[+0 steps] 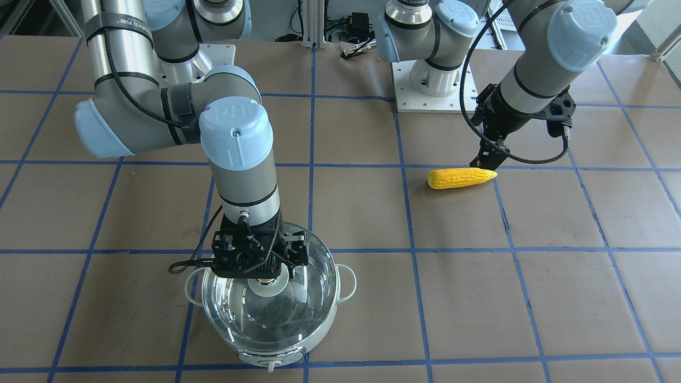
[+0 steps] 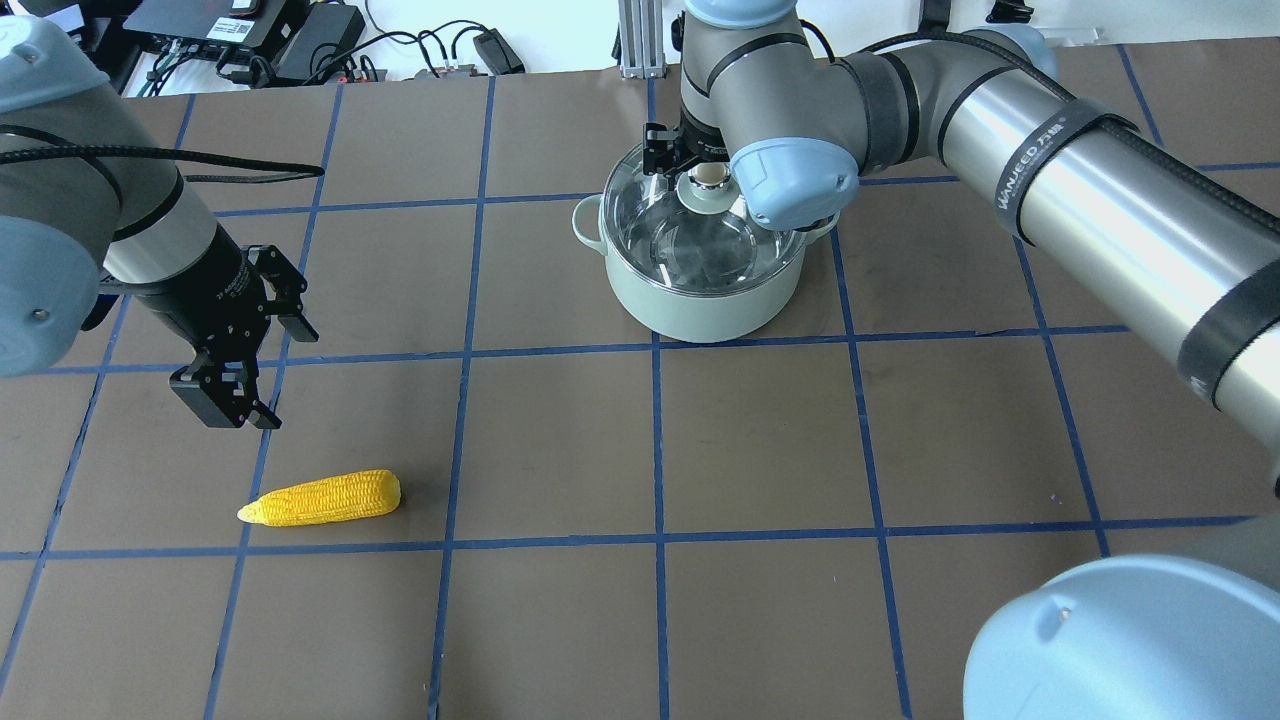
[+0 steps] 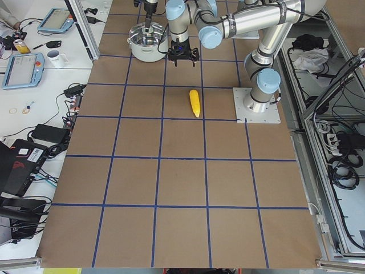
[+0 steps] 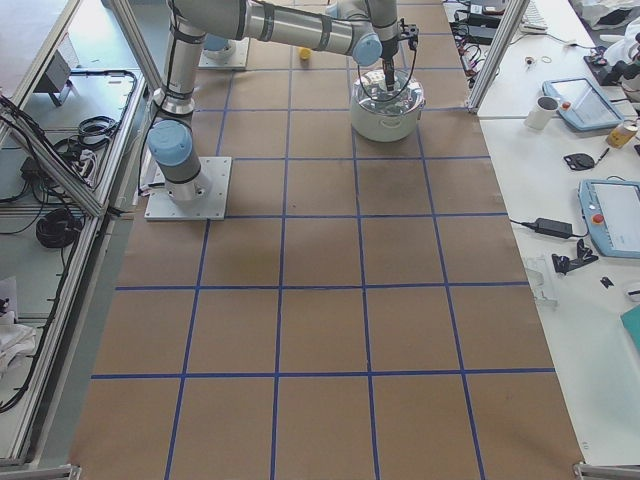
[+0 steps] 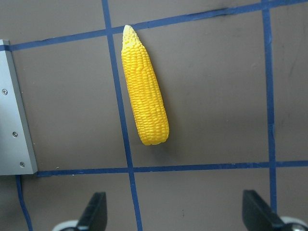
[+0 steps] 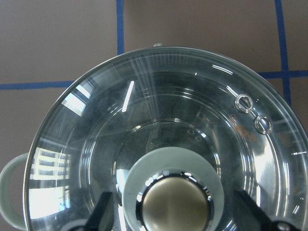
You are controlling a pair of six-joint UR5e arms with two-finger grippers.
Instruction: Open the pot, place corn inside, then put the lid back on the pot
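Note:
The pale mint-green pot [image 1: 340,302] stands on the table with the clear glass lid [image 1: 303,311] seated on it. My right gripper [image 1: 264,282] is over the lid, open, with one finger on each side of the beige-metallic knob [image 6: 174,204], not gripping it. The yellow corn [image 1: 461,177] lies flat on the table, far from the pot. My left gripper [image 1: 487,159] is open and empty, hovering well above the table by the corn's pointed tip. In the left wrist view the corn [image 5: 144,96] lies ahead of the open fingers [image 5: 96,214].
The left arm's metal base plate [image 1: 425,90] lies behind the corn, and its edge shows in the left wrist view [image 5: 14,110]. Blue tape lines grid the brown table. Cables and a power unit [image 2: 240,30] sit at the table's back edge.

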